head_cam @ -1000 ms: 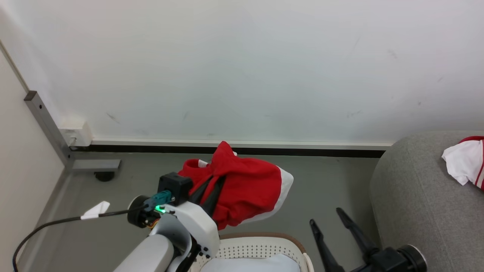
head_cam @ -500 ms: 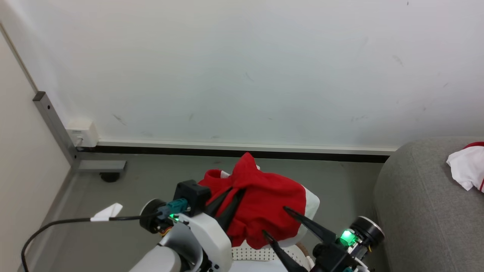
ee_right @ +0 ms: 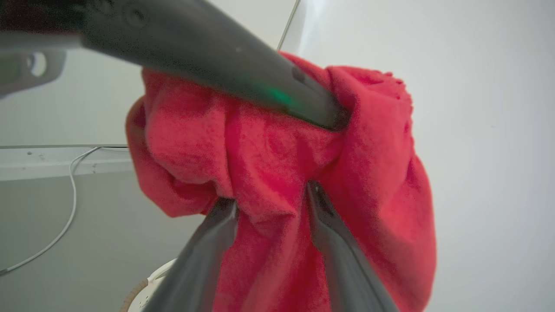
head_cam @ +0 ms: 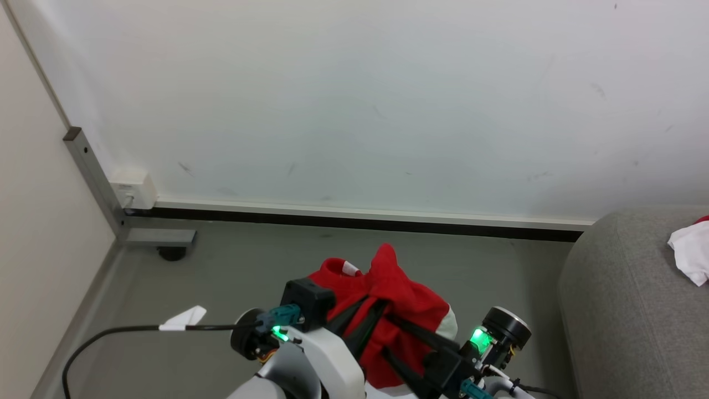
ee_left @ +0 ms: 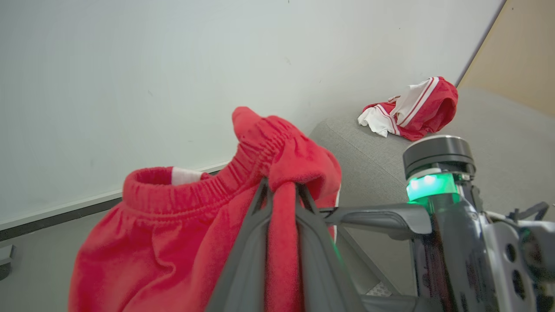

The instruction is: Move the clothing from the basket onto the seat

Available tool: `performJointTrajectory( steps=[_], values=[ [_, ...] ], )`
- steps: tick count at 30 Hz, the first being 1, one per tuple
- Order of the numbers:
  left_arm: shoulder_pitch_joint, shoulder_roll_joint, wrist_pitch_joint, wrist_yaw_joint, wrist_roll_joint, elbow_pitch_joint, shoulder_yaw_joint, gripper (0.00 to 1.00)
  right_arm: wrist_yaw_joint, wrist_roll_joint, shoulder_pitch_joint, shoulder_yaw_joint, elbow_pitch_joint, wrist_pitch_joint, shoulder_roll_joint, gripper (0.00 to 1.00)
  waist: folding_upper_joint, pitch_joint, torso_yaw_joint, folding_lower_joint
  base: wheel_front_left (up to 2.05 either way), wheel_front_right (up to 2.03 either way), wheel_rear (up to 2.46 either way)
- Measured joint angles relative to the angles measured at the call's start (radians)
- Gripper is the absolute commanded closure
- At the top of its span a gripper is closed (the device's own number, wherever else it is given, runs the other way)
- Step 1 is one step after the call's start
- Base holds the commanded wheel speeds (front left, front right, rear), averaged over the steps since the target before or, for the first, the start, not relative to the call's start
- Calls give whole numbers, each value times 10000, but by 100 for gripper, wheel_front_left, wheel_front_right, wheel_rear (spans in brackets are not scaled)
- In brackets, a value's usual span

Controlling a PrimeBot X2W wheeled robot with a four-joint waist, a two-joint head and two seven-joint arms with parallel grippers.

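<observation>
A red garment (head_cam: 399, 296) with an elastic waistband and a white edge hangs above the floor. My left gripper (head_cam: 375, 303) is shut on a bunched fold of it (ee_left: 282, 186). My right gripper (head_cam: 386, 334) reaches in from the lower right. It is open, and its two fingers press into the red fabric with a thick fold between them (ee_right: 271, 195). A second red-and-white striped garment (ee_left: 416, 108) lies on the grey seat (head_cam: 620, 305), at the right. Part of the basket's cream rim (ee_right: 138, 294) shows below the hanging cloth.
A white wall with a dark baseboard (head_cam: 354, 221) runs behind. A grey metal post (head_cam: 94, 183) and a wall socket box (head_cam: 133, 188) stand at the left. My left arm's black cable with a white tag (head_cam: 183, 318) hangs over the grey floor.
My right gripper has come up from the lower right and closed in on the hanging garment, its fingers now in the fabric. The head camera has shifted, so the whole scene slid right and down.
</observation>
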Motion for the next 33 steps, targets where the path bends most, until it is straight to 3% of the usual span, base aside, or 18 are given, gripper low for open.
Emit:
performJointTrajectory(
  steps=[1, 7, 8, 9, 11, 12, 33],
  values=[
    [1, -12, 8, 0, -17, -13, -6, 100, -2, 10, -4, -79, 4, 0, 36, 100, 0, 6, 20, 0, 0, 0, 0],
    [25, 69, -67, 33, -36, 6, 27, 100, 0, 483, 53, -324, -54, 2, 169, 100, 0, 59, 71, 0, 0, 0, 0],
    [32, 73, -98, 77, -35, 10, 58, 84, -2, 593, 85, -401, -104, 2, 184, 100, 0, 76, 68, 0, 0, 0, 0],
    [34, 92, -171, 104, -13, 27, 63, 62, 0, 660, 120, -454, -151, 2, 196, 100, 0, 95, 64, 0, 0, 0, 0],
    [56, 125, -270, 107, -2, 69, 61, 5, 0, 892, 176, -644, -226, 4, 209, 100, 0, 119, 49, 0, 0, 0, 0],
    [67, 128, -345, 117, 25, 92, 61, 0, 0, 991, 196, -750, -276, 4, 209, 100, 0, 132, 40, 0, 0, 0, 0],
    [730, 523, -2905, -8, 899, 1457, -311, 0, -2, 995, 448, -3012, -1267, 4, -119, 100, 0, 165, -84, 0, 0, 0, 0]
  ],
)
